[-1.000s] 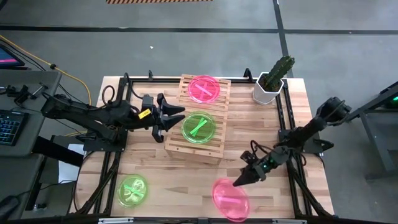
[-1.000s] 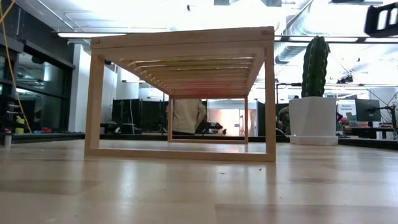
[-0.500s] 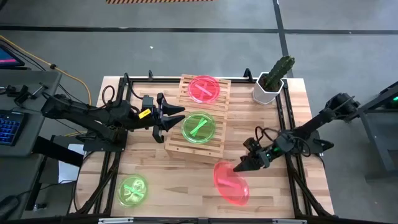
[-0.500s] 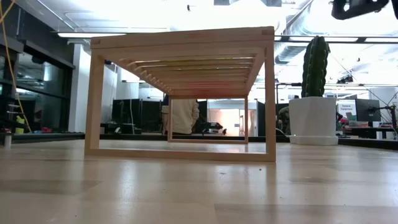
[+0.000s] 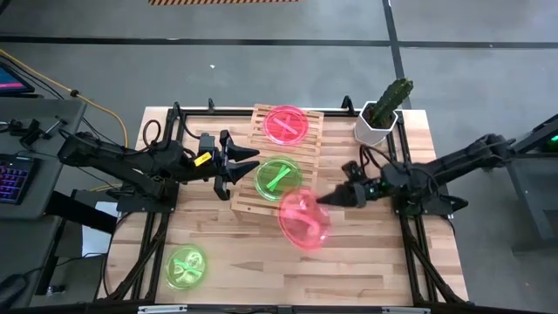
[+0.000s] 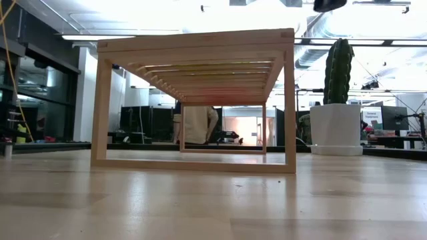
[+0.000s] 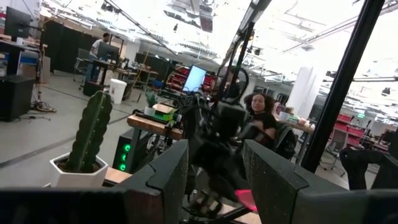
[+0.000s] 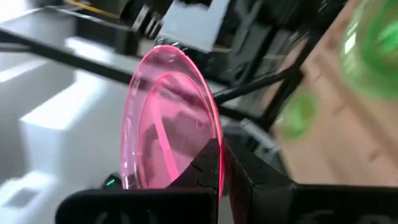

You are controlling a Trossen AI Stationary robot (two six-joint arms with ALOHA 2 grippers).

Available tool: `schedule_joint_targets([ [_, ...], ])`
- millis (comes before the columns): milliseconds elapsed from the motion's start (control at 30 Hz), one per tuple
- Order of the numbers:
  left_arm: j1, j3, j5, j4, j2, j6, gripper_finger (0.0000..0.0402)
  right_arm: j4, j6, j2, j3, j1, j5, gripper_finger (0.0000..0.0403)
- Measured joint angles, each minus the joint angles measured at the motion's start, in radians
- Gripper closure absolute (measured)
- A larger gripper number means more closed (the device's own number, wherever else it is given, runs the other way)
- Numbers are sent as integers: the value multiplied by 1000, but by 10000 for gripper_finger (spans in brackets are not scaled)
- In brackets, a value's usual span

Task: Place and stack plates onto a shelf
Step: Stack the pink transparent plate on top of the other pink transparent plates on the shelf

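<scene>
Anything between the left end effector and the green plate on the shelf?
Nothing: in the high view the left end effector sits open beside the shelf, with only bare slats up to the green plate.

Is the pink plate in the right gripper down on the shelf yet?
No. The right gripper holds the pink plate by its rim, tilted, at the shelf's near corner.

Two plates (image 5: 284, 125) (image 5: 278, 178) sit on the shelf (image 5: 246, 209), a third plate (image 5: 304, 219) held at its right edge, a fourth plate (image 5: 186, 266) well apart near the table's (image 5: 235, 270) front-left corner.

We are seeing a cactus (image 5: 390, 98) standing in a white pot (image 5: 373, 127) at the wooden tabletop's (image 5: 384, 262) far right corner.
</scene>
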State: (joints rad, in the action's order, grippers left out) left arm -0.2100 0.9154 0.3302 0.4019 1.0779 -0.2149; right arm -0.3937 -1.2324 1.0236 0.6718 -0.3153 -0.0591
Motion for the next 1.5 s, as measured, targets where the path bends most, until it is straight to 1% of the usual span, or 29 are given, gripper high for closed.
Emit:
schedule_joint_targets([
  [233, 0, 0, 0, 1, 0, -1, 257, 358, 115, -18, 164, 160, -1, 403],
  [333, 0, 0, 0, 13, 0, -1, 257, 457, 158, -14, 211, 225, -29, 403],
  [400, 0, 0, 0, 17, 0, -1, 257, 502, 182, -14, 226, 263, -66, 403],
  [633, 0, 0, 0, 16, 0, -20, 257, 535, 203, -3, 231, 360, -159, 403],
  [767, 0, 0, 0, 24, 0, -20, 257, 528, 172, 28, 231, 411, -270, 403],
  [833, 0, 0, 2, 37, 0, -19, 257, 500, 174, 58, 231, 448, -307, 403],
  [967, 0, 0, 21, 74, 0, -19, 257, 418, 183, 133, 231, 513, -307, 403],
  [1200, 0, 0, 21, 79, 0, -28, 257, 411, 158, 258, 231, 622, -307, 403],
  [1300, 0, 0, 16, 91, 0, -70, 257, 402, 156, 291, 231, 643, -305, 403],
  [1500, 0, 0, 15, 116, 0, -71, 257, 358, 157, 325, 231, 652, -305, 403],
])
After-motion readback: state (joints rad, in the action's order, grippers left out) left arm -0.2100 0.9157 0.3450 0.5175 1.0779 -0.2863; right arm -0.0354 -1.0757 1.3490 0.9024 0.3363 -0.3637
